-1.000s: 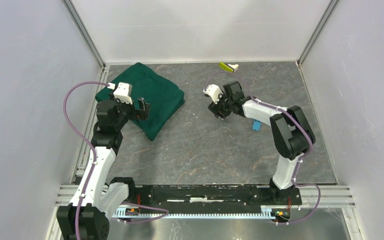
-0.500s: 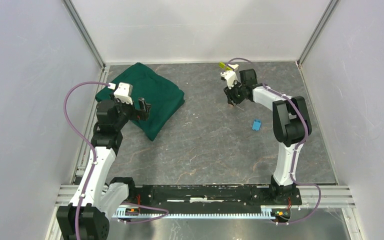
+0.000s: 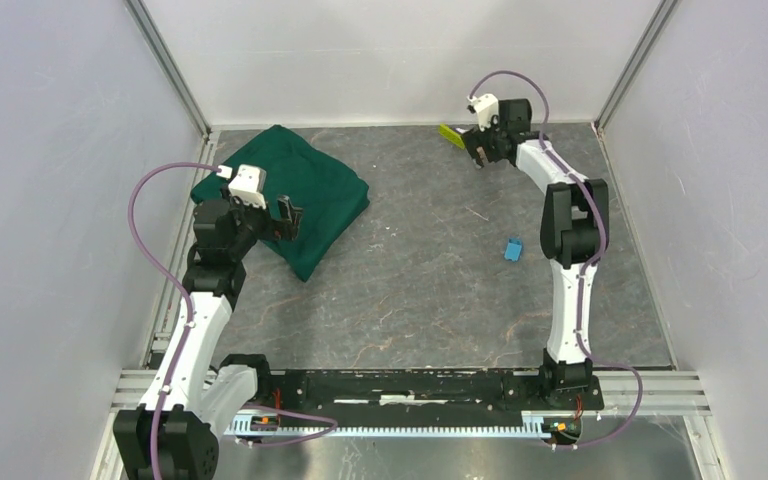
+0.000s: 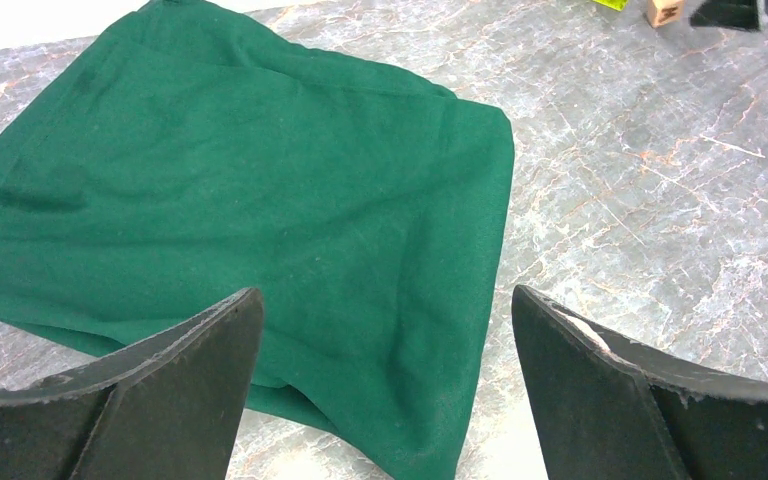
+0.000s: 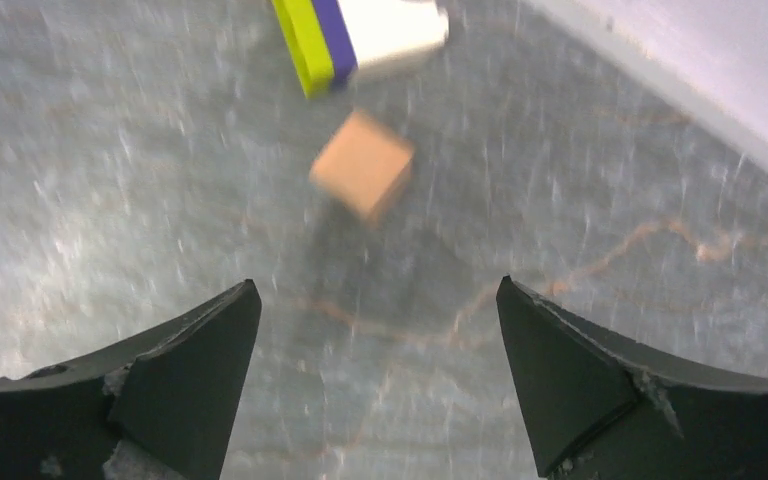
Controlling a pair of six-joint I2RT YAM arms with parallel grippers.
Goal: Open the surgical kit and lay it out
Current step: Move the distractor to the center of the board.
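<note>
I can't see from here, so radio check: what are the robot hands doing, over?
Left gripper open over green wrap. Right gripper open by brown block, far edge. Wrap folded shut, nothing on it.

The brown block (image 5: 363, 164) was blurred; the striped block (image 5: 355, 40) was cut off at the top edge; the green cloth (image 4: 260, 230) was cropped at left.

striped block (image 5: 360, 40): yellow-green, purple and white layers, at far edge of grey marbled tabletop (image 3: 410, 300), near back wall (image 3: 400, 60) | brown cube (image 5: 362, 166): just beside striped block, apparently not touching (view blurred) | blue block (image 3: 512, 249): well apart, nearer side
</note>
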